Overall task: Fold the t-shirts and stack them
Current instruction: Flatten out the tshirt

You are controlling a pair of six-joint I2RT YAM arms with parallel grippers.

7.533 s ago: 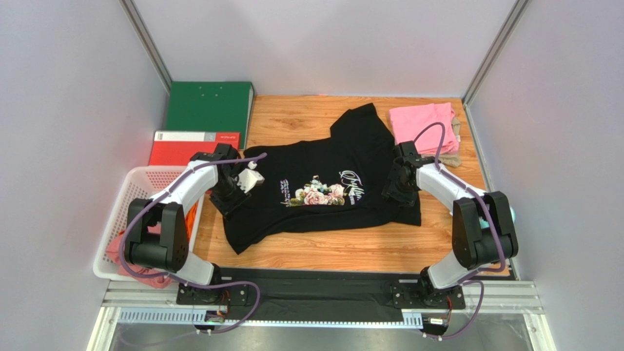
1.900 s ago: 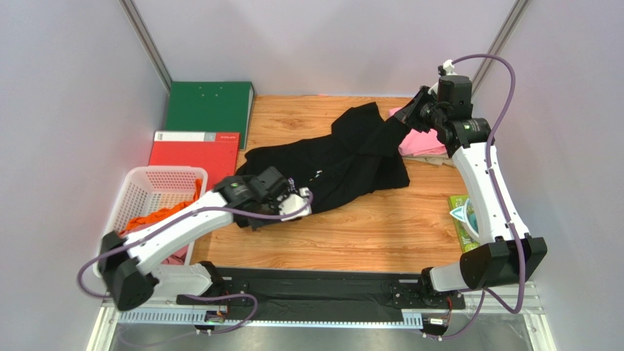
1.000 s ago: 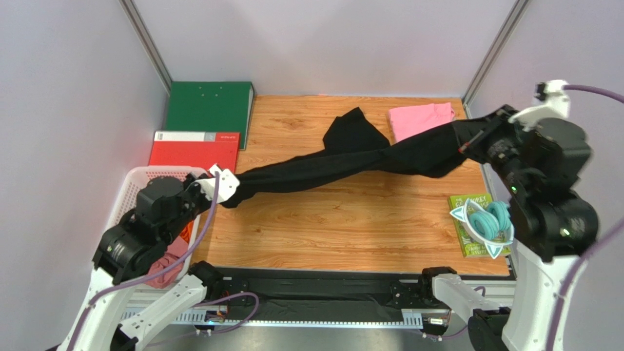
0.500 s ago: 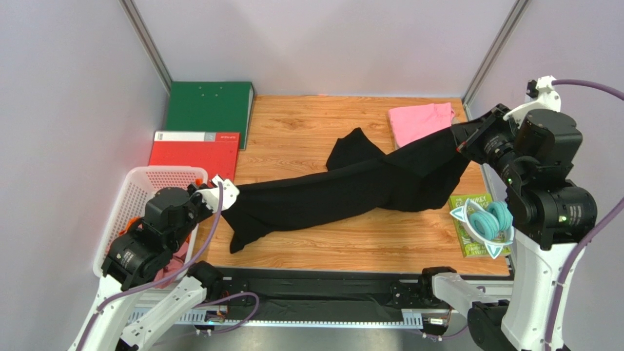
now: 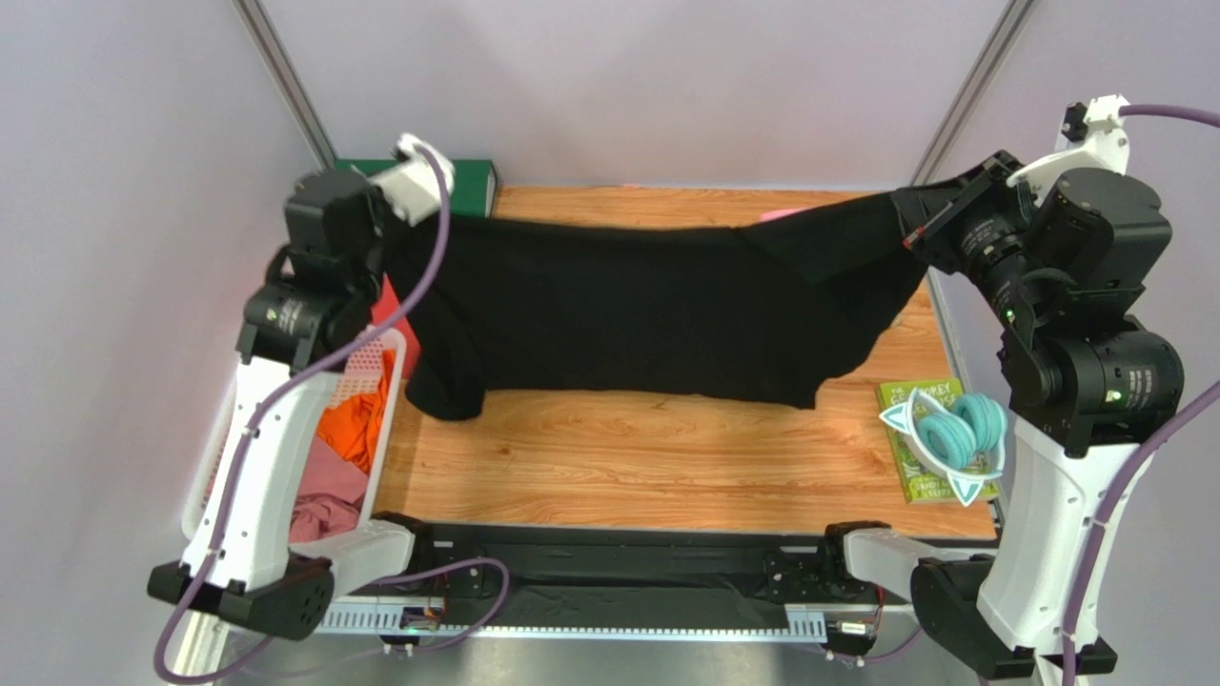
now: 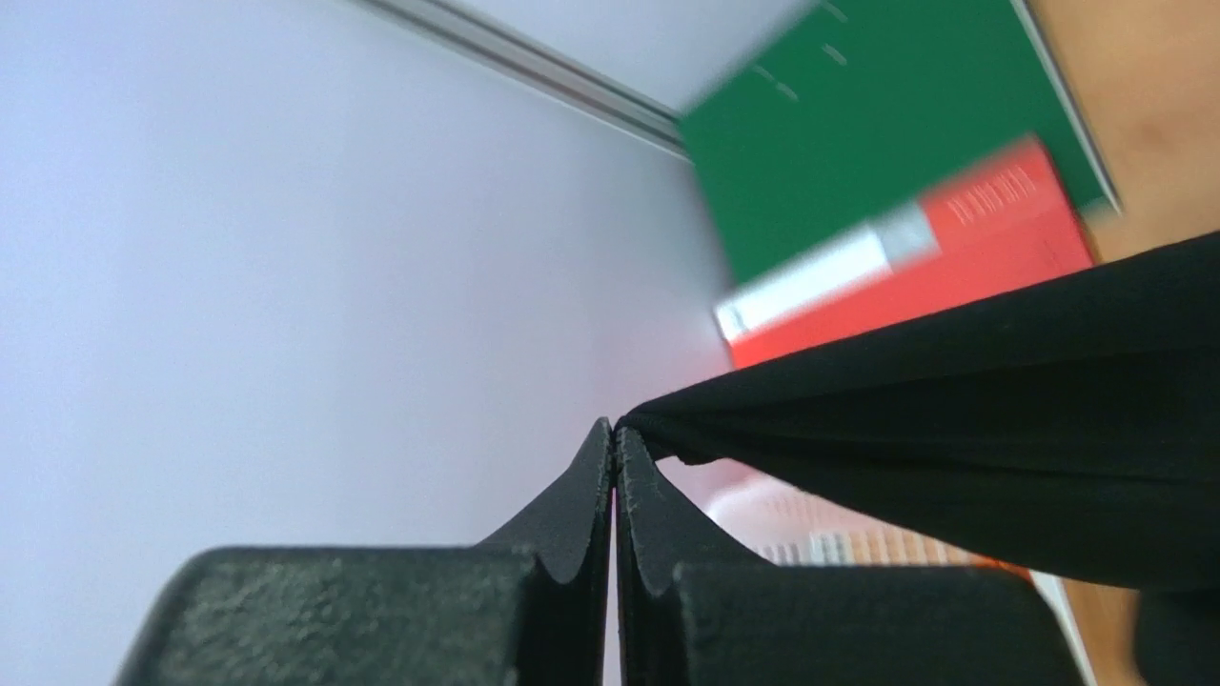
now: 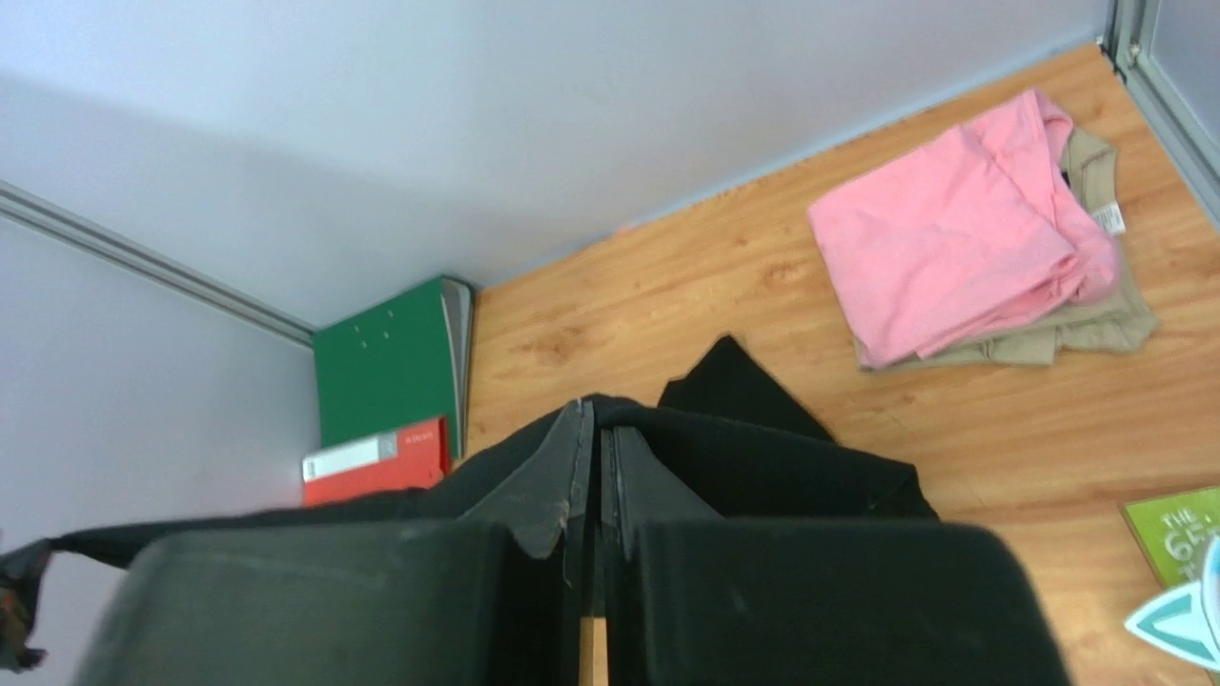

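The black t-shirt (image 5: 645, 307) hangs spread out above the table, stretched between both grippers, and no print shows on this side. My left gripper (image 5: 404, 217) is shut on its upper left corner; in the left wrist view the cloth (image 6: 1003, 386) runs out from the pinched tips (image 6: 616, 429). My right gripper (image 5: 917, 226) is shut on the upper right corner, with fabric (image 7: 773, 458) draped over its closed tips (image 7: 594, 415). A folded pink shirt (image 7: 960, 236) lies on a beige one (image 7: 1096, 322) at the back right. Orange (image 5: 351, 422) and dusty-rose (image 5: 322, 508) shirts sit in the basket.
A white mesh basket (image 5: 383, 429) stands at the left table edge. Green (image 7: 387, 365) and red (image 7: 375, 458) binders lie at the back left. A teal coiled bundle (image 5: 957, 429) rests on a green packet (image 5: 924, 479) at the right edge. Grey walls enclose three sides.
Both arms have risen. The left gripper swung from beside the basket up to the back left, pulling the sagging black shirt into a wide hanging sheet.
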